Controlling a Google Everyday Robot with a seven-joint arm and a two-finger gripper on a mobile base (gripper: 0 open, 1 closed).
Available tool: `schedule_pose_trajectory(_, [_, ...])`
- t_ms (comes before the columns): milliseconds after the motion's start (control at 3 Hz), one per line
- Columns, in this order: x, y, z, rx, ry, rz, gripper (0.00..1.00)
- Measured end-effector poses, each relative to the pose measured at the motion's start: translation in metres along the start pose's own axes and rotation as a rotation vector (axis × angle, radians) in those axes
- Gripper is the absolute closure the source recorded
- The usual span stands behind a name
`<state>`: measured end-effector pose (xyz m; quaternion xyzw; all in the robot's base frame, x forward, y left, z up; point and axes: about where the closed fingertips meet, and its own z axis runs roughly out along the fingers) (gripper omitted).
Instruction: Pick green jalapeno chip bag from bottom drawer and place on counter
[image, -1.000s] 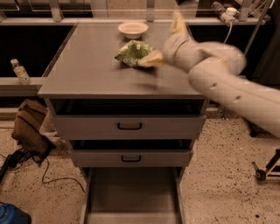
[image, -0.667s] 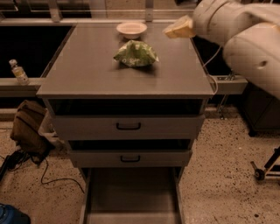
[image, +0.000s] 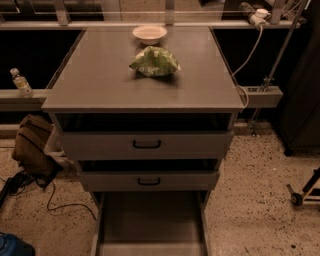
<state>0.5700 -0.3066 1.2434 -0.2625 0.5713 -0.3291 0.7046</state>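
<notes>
The bag (image: 154, 61) lies on the worktop (image: 95, 85); my end effector is out of view, so I cannot tell its grip.

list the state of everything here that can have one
green jalapeno chip bag: lying crumpled on the counter
bowl: upright at the counter's back edge
bottom drawer: pulled open, bag not in it
top drawer: mostly pushed in
middle drawer: mostly pushed in
bottle: upright on the ledge beside the cabinet
end effector: out of view
</notes>
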Motion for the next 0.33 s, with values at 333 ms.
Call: schedule_pose_trajectory(333, [0.0084, -0.0248, -0.0164, 0.046, 0.023, -0.002, 0.00])
